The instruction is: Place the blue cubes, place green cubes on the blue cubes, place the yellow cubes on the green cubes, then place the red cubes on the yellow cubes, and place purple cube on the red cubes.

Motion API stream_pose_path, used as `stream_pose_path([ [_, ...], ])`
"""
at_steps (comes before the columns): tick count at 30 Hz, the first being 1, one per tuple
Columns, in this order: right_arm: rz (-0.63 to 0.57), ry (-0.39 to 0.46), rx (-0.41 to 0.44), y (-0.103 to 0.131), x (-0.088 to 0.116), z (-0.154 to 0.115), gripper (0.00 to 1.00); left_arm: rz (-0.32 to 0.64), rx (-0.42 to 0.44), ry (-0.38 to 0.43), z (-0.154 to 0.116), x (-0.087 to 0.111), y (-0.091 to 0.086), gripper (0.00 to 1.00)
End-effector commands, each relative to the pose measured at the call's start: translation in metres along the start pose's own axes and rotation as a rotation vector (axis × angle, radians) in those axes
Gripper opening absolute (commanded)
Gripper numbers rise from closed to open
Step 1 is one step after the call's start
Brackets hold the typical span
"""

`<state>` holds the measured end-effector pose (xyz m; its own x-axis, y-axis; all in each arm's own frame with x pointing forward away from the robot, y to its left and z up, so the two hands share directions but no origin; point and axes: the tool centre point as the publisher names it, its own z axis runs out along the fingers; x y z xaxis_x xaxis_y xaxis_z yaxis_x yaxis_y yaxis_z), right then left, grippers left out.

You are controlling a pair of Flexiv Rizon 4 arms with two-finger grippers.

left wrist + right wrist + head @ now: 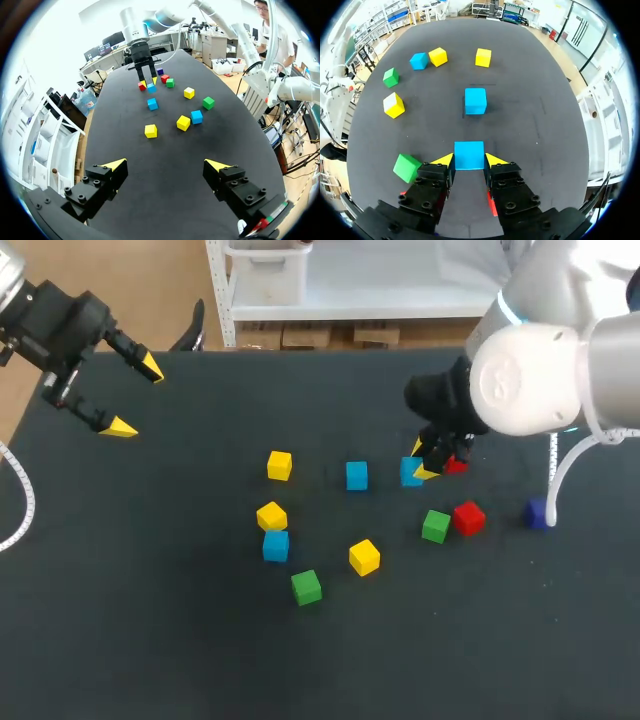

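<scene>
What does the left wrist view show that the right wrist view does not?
Only left wrist: the open left gripper and the purple cube. Only right wrist: from close by, both tips of the right gripper touching the blue cube between them. Both: yellow cubes, green cubes, two free blue cubes.

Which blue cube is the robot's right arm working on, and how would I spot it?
Find the big white right arm over the black table. At its end effector, two yellow-tipped fingers press one blue cube from both sides. The other two blue cubes sit farther left with nothing gripping them.
</scene>
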<state>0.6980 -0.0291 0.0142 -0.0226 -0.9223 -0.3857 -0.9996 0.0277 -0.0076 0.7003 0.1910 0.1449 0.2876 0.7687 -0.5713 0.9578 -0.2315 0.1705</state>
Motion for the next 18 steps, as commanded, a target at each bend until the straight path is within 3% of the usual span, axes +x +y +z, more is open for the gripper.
stream_pose_path([
  [1,-0.004,0.013,-0.002,-0.002,-0.008,0.004,0.00,0.002,-0.002,0.001,0.000,0.000,0.000,1.00],
  [18,-0.017,0.032,-0.006,-0.005,-0.025,0.015,0.00,0.002,-0.002,0.001,0.000,0.000,0.000,1.00],
])
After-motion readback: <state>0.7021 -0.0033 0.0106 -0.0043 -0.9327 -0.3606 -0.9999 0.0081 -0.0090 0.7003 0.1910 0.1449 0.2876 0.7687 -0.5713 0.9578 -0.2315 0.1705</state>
